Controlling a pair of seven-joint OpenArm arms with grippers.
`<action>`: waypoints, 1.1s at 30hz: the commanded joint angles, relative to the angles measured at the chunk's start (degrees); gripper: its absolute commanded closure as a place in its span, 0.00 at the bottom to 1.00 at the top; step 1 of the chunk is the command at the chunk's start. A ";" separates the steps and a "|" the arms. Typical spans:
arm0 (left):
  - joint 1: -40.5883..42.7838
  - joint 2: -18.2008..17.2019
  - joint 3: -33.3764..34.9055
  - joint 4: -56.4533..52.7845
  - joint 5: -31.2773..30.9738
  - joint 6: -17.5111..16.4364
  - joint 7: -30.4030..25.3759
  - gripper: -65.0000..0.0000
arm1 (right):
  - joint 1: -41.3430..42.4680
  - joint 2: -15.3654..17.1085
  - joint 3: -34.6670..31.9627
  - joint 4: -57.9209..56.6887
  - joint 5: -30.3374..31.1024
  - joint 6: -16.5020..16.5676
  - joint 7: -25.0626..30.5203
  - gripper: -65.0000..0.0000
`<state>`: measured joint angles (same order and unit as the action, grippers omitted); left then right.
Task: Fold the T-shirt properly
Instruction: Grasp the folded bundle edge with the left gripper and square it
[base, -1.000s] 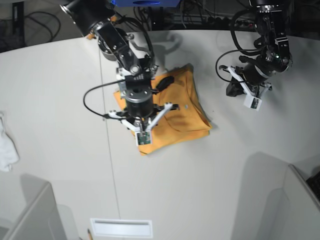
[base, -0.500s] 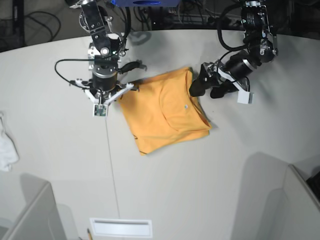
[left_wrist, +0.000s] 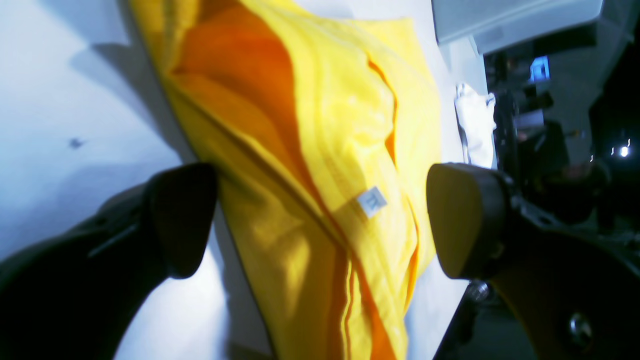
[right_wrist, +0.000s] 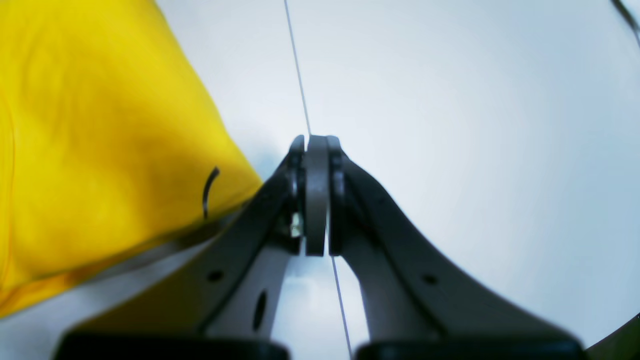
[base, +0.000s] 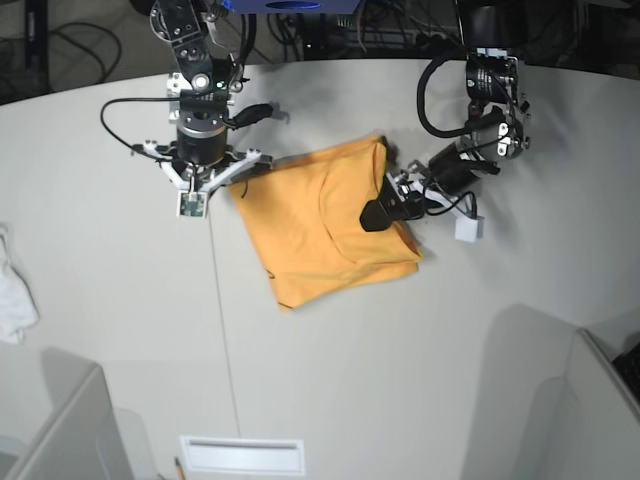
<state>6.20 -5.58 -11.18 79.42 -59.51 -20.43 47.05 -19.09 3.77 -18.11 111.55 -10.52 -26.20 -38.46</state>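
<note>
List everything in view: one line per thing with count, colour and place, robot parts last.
Folded light-orange cotton T-shirt: one, orange, centre of the table between the two arms.
Small white tag: one, white, on the T-shirt, between the left hand's fingers in the left wrist view.
Crumpled white cloth: one, white, at the table's left edge in the base view.
White table: one, white, with a thin dark seam running down it.
White rectangular slot plate: one, white, near the table's bottom edge.
Left hand: one, black, open, straddling the T-shirt's right edge in the base view.
Right hand: one, grey, shut, empty, over the table just off the T-shirt's corner.
</note>
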 joint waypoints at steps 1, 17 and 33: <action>-0.44 -0.17 0.41 -0.16 1.09 2.71 1.00 0.02 | 0.76 1.02 0.22 1.46 -0.86 -0.31 1.93 1.00; -14.06 -12.75 26.52 -4.12 1.09 14.93 1.44 1.00 | -2.05 2.43 8.66 1.73 -0.16 -0.31 2.11 1.00; -39.03 -20.83 70.21 -1.13 24.03 -0.28 9.52 1.00 | -8.56 2.43 30.72 1.82 34.74 -0.31 2.02 1.00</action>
<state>-32.53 -25.96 58.89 78.28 -35.29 -21.19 54.35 -27.57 5.89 12.43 112.40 24.32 -26.57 -37.30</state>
